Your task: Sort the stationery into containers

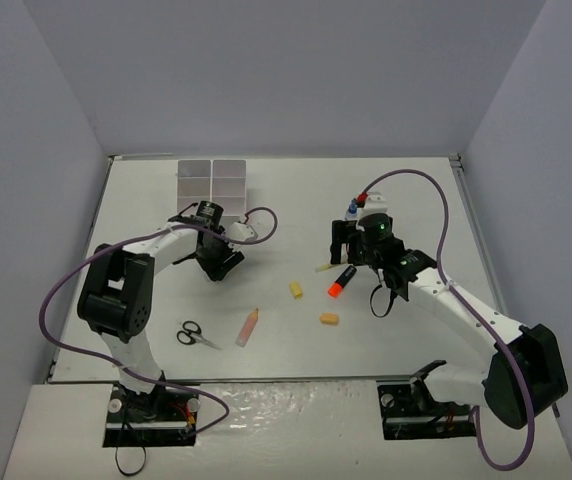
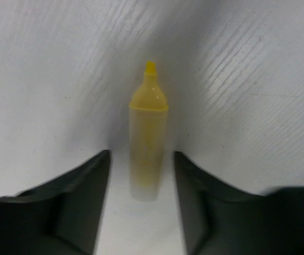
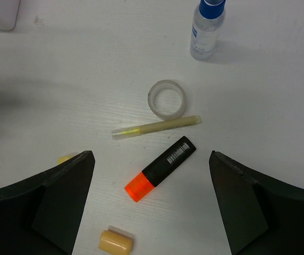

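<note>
The containers (image 1: 211, 180), a white block of square compartments, stand at the back left. My left gripper (image 1: 216, 262) is low over the table in front of them. In the left wrist view a yellow marker (image 2: 148, 138) lies between its fingers (image 2: 83, 191), and the left gripper (image 2: 141, 158) is open with a gap on each side. My right gripper (image 3: 152, 156) is wide open above an orange-capped black marker (image 3: 160, 170). Beyond that marker lie a yellow pen (image 3: 157, 127), a clear tape roll (image 3: 167, 99) and a blue-capped bottle (image 3: 208, 29).
Black-handled scissors (image 1: 196, 335) and a pale pink marker (image 1: 248, 326) lie near the front left. Two yellow erasers (image 1: 295, 289) (image 1: 328, 319) sit mid-table. The table's walls rise at the back and both sides.
</note>
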Controlling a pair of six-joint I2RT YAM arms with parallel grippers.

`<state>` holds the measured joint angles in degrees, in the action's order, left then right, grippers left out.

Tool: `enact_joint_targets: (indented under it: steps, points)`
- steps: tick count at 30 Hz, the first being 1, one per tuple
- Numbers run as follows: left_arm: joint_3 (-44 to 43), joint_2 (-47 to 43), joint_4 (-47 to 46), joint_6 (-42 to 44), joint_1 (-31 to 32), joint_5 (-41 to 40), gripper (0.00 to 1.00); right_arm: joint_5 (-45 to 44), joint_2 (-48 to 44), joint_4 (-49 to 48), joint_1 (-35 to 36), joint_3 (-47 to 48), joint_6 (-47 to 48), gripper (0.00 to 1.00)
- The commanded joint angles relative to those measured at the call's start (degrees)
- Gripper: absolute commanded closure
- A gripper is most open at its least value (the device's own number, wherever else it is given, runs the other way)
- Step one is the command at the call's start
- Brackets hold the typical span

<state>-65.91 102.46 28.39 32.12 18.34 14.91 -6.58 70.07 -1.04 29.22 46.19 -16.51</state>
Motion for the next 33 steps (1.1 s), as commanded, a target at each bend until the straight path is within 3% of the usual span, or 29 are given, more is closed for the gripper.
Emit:
enact_joint_targets:
  steps: [1,2,3,5,6,11,19,25,33]
  points:
    - [-1.6,0.0,0.1,0.9,1.4,-1.2,0.68,-0.1,-0.2,-2.3,0.9,2.7,1.1,0.14]
    - [-1.5,0.0,0.5,1.3,1.4,-1.2,0.8,-0.2,-0.4,-2.2,0.9,2.7,1.3,0.14]
    - [-1.5,0.0,1.1,1.3,1.4,-0.9,0.82,-0.1,-0.3,-2.2,1.0,2.6,1.5,0.14]
    - [-1.3,-0.2,2.0,1.5,1.2,0.2,0.99,0.6,-0.1,-2.2,1.3,2.7,2.1,0.14]
    - [-1.3,-0.6,2.0,1.0,1.0,1.0,1.0,1.2,0.2,-2.2,1.6,3.1,2.4,0.14]
    - [-2.9,-5.5,2.5,-2.9,-0.7,8.6,1.0,6.2,4.2,-2.3,3.2,5.8,4.4,0.16]
    - [-5.8,-22.4,2.4,-13.3,-9.4,19.8,1.0,13.0,14.3,-2.3,7.5,9.9,6.8,0.23]
    - [-8.5,-30.7,10.2,-15.1,-12.5,18.3,1.0,9.7,21.1,-1.2,13.2,12.6,7.0,0.24]
    - [-1.3,-38.6,11.5,-12.1,-13.1,10.5,1.0,6.8,28.6,3.5,17.2,17.5,5.7,0.31]
